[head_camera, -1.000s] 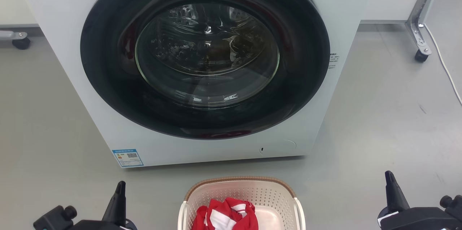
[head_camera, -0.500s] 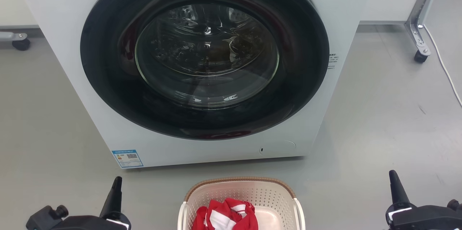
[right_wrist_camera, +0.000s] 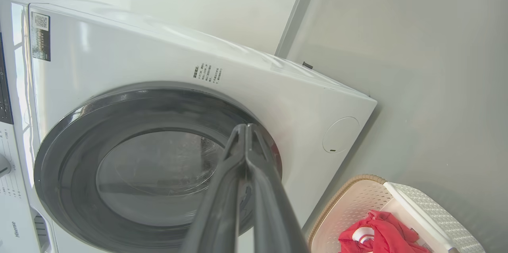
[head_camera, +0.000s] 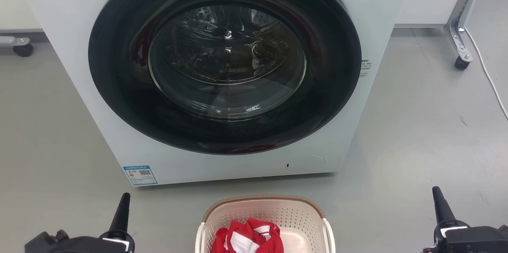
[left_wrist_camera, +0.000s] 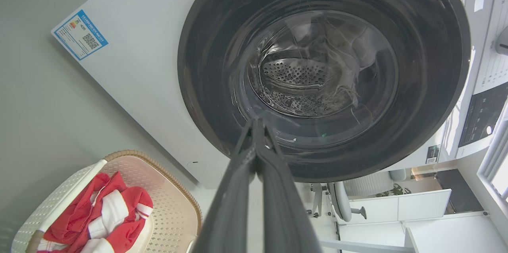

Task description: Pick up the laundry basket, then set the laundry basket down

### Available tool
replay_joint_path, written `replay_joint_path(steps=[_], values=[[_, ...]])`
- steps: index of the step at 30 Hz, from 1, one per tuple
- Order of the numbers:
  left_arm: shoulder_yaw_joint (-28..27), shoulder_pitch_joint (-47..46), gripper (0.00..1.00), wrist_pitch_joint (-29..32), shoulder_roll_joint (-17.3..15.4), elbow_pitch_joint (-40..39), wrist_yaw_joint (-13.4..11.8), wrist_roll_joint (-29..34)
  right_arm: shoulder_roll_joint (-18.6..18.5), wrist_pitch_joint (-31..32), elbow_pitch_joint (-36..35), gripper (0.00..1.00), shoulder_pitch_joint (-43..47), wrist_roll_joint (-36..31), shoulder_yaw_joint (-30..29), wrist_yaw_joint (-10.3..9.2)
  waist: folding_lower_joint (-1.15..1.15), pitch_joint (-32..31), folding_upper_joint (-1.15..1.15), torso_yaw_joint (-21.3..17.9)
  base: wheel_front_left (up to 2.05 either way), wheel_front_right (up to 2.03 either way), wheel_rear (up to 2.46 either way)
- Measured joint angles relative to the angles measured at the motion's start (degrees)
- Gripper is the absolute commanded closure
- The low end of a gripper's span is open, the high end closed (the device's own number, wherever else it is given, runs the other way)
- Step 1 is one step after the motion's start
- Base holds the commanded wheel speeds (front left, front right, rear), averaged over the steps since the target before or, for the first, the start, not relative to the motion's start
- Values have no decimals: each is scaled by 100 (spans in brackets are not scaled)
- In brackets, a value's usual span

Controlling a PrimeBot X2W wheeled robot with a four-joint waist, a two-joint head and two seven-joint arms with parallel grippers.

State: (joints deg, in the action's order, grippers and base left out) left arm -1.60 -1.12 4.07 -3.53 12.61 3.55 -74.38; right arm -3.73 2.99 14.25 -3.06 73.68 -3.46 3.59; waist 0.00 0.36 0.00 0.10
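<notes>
Left claw [left_wrist_camera: 256,126], right claw [right_wrist_camera: 246,128] pinched closed; left wrist view adds washer control panel [left_wrist_camera: 482,114].

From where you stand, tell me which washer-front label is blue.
The lower-left corner sticker, with a QR code; the label right of the door is bare dark print.

Prob. test lab: washer [head_camera: 226,58] on bare grey floor [head_camera: 416,126] (caster frame [head_camera: 458,26] nr wall).

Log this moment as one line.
left tool: shut, empty | right tool: shut, empty | laundry basket: on floor, ungrasped | red-white cloth: inside basket
</notes>
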Motion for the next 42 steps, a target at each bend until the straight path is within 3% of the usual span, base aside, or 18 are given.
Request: replay_joint_path(steps=[22,42], values=[[-356,-318,100,235,98,400,308,-1645,108,341,278,100,-179,1762,-414,311,0,-25,0,-11,0,0,0],[-364,-338,100,241,105,412,309,-1731,116,350,285,100,-218,1775,-422,332,0,-26,0,-10,0,0,0]])
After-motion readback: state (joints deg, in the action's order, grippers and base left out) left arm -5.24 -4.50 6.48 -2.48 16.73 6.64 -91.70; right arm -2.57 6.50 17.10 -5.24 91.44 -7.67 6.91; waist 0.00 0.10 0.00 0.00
